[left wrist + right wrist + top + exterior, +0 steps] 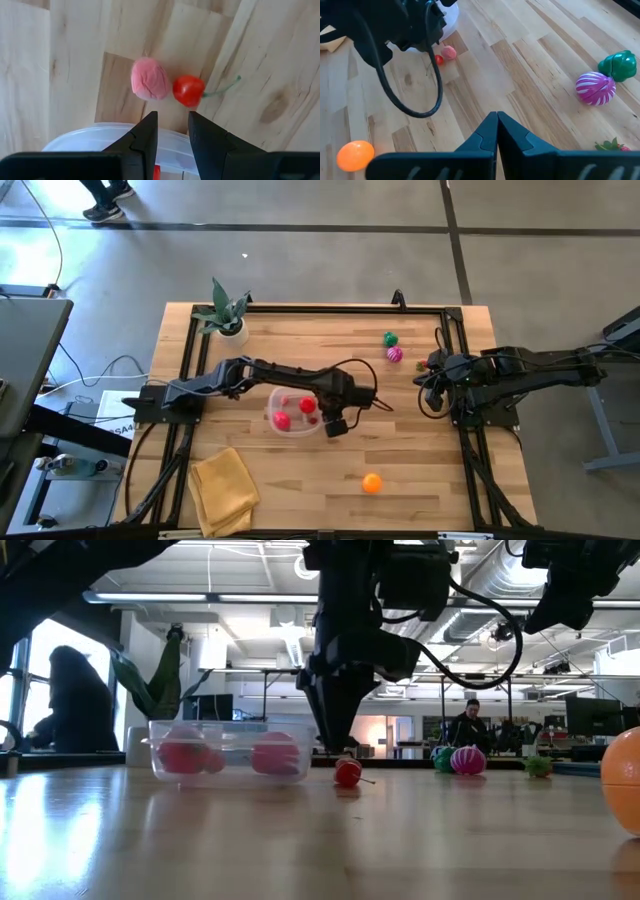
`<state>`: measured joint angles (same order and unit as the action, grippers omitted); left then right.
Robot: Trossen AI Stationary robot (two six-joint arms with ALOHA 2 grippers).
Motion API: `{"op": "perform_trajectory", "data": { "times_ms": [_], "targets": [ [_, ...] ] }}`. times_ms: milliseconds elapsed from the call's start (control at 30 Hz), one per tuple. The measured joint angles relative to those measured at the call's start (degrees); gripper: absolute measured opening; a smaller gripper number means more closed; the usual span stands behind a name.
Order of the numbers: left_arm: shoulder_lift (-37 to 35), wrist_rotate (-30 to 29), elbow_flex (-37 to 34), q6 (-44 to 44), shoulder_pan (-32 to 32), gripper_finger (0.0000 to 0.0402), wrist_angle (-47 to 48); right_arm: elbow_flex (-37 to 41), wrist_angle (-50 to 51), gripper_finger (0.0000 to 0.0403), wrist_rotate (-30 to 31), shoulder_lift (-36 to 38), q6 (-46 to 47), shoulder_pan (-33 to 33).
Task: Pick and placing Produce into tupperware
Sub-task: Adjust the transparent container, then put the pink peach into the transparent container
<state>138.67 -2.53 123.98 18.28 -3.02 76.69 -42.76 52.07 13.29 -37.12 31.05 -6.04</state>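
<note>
Red cherry (188, 90) and pink piece (149, 79) lie on counter (420, 470) just beside tupperware (100, 137). Left claw (172, 131) above tupperware rim, fingers slightly parted, empty; centre over cherry, then descend. Right claw (497, 131) closed, far off.

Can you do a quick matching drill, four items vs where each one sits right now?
Items:
1. orange ball
2. yellow cloth
3. potted plant
4. left hand

Places:
A. far left corner of the table
B. beside the tupperware, over a small red cherry
C. near left corner of the table
D. alone on the near side, right of centre

Pairs: 1-D, 2-C, 3-A, 4-B
</note>
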Motion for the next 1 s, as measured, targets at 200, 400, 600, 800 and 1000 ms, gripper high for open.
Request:
{"op": "perform_trajectory", "data": {
  "times_ms": [200, 400, 600, 800, 1000],
  "targets": [
    [0.0, 0.0, 0.0, 0.4, 0.9, 0.0099, 1.1, 0.0, 0.0, 0.0000, 0.0, 0.0, 0.0, 0.0],
    [0.0, 0.4, 0.0, 0.3, 1.7, 0.0099, 1.5, 0.0, 0.0, 0.0000, 0.0, 0.0, 0.0, 0.0],
    [0.0, 0.7, 0.0, 0.2, 1.6, 0.0099, 1.1, 0.0, 0.0, 0.0000, 0.0, 0.0, 0.0, 0.0],
    [0.0, 0.3, 1.3, 1.6, 0.7, 0.0099, -1.8, 0.0, 0.0, 0.0000, 0.0, 0.0, 0.0, 0.0],
    [-0.2, -2.5, 3.7, 8.7, -1.8, 0.0099, -5.8, 0.0, 0.0, 0.0000, 0.0, 0.0, 0.0, 0.0]
  ]
}}
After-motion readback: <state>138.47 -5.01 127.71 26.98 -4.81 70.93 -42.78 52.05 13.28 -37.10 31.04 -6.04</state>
